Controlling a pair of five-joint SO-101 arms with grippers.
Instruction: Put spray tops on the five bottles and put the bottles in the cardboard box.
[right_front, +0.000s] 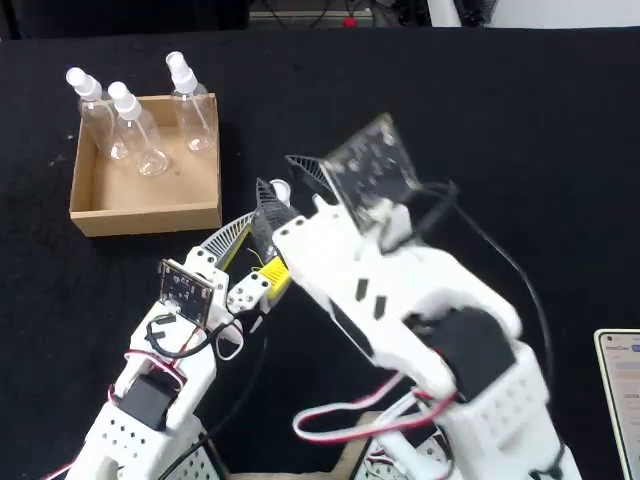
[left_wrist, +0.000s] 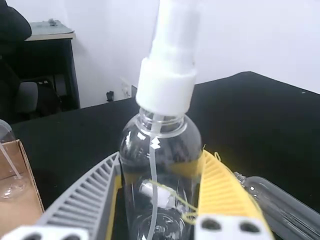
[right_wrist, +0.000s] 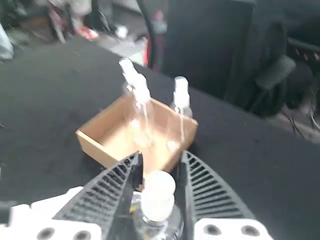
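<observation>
From above, a cardboard box (right_front: 146, 217) sits at the far left of the black table (right_front: 480, 120) with three boxed bottles (right_front: 97, 115) (right_front: 140, 135) (right_front: 193, 110) standing inside, each wearing a white sprayer. Near the box's front right corner the two arms meet. The left pincer (right_front: 258, 245), with one grey and one yellow finger, comes in from the lower left. The right pincer (right_front: 284, 186), with black ribbed fingers, comes in from the larger white arm at centre and is set around a white spray top (right_front: 280, 190). From the left wrist, the left pincer is clamped on the clear body of the held bottle (left_wrist: 160, 180), grey finger on one side and yellow on the other. The bottle stands upright, the spray top seated on its neck and the dip tube running down inside. A lying bottle (left_wrist: 275, 200) rests on its side on the table just beside the yellow finger, and a corner of the cardboard box shows at the edge. From the right wrist, the right pincer's two black fingers sit on either side of the spray top from above, opening. The cardboard box and its boxed bottles stand on the table beyond.
</observation>
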